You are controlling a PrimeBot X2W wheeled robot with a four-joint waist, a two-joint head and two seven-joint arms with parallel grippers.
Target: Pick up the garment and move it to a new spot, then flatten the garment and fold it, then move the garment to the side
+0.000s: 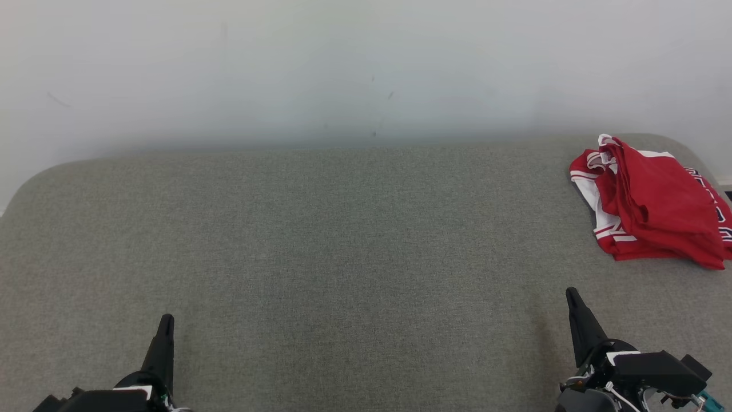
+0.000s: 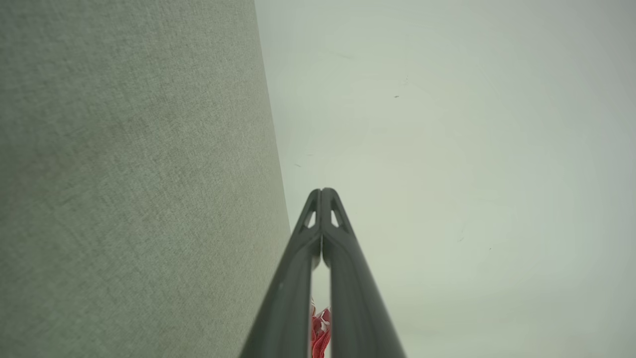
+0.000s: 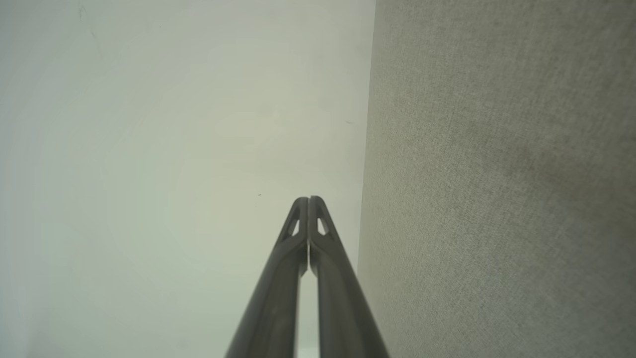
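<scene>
A red garment [image 1: 655, 209] with white trim lies bunched at the far right of the grey fabric surface [image 1: 343, 240], close to its right edge. A small red piece of the garment [image 2: 320, 330] peeks between the fingers in the left wrist view. My left gripper [image 1: 166, 321] rests at the lower left, shut and empty, far from the garment. Shut with nothing in it, my right gripper [image 1: 571, 294] stands at the lower right, a short way in front of the garment. The tips of the left gripper [image 2: 322, 191] and of the right gripper [image 3: 308, 200] meet in both wrist views.
A pale wall [image 1: 366, 68] rises right behind the grey surface. The surface has rounded back corners and spreads wide between the two grippers.
</scene>
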